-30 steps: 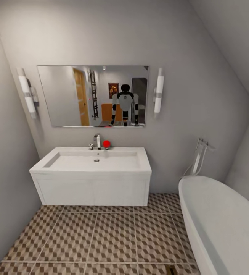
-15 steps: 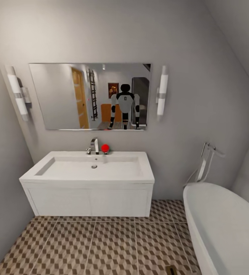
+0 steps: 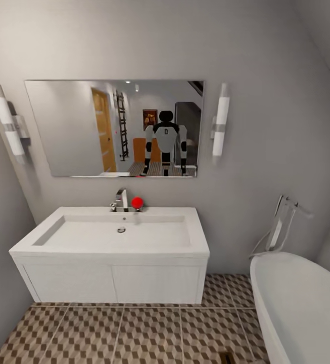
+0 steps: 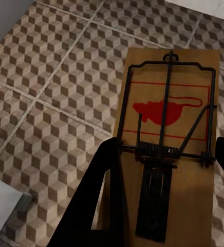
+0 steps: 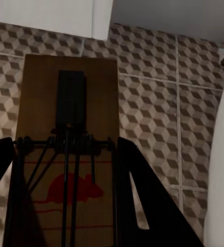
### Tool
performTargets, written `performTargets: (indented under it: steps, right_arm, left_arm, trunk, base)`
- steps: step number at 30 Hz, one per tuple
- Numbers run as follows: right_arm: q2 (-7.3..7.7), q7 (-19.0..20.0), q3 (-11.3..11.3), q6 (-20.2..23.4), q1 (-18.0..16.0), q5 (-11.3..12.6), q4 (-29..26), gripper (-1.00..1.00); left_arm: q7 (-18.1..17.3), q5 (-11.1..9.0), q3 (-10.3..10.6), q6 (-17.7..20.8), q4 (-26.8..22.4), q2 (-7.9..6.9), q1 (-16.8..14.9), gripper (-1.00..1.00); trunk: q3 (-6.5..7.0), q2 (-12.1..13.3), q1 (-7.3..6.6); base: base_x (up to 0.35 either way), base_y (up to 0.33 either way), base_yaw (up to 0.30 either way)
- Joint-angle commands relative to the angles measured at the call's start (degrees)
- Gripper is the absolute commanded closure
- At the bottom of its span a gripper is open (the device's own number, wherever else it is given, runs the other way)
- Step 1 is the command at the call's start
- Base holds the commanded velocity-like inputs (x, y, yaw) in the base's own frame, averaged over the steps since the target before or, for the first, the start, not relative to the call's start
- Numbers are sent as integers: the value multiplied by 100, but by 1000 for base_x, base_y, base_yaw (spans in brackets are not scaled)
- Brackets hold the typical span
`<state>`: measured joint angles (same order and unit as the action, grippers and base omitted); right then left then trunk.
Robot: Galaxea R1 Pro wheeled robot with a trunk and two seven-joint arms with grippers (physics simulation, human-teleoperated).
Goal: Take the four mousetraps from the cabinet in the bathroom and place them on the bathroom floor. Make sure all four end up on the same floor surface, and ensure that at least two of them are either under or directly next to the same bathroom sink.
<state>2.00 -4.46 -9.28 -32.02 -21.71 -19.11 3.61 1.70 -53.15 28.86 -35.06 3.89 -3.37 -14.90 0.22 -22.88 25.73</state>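
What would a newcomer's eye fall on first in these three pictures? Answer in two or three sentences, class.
In each wrist view, a flat wooden mousetrap with black wire and a red mouse print sits between dark gripper fingers: one in the left gripper, one in the right gripper, above the brown-and-beige cube-patterned tiled floor. In the head view, the wide white rectangular sink sits under a wall mirror that reflects the robot.

Black, flat, tapering claw fingers (image 4: 99, 206).
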Motion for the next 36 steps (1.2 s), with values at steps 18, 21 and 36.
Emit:
performTargets:
  steps: [18, 21, 36]
  right_arm:
    - [2, -37, -30, -32, -7, -58, 26, 100]
    - [2, -37, -30, -32, -8, -58, 26, 100]
    - [2, -37, -30, -32, -8, -58, 26, 100]
  left_arm:
    - [15, 3, 48, -45, 16, 16, -4, 100]
    - [15, 6, 49, -50, 15, 13, -4, 100]
    - [15, 6, 50, -45, 15, 20, -4, 100]
  trunk:
    - [-2, -4, 5]
    - [3, -4, 5]
    - [6, -4, 5]
  base:
    - [263, 51, -2]
    - [19, 8, -124]
    - [1, 22, -13]
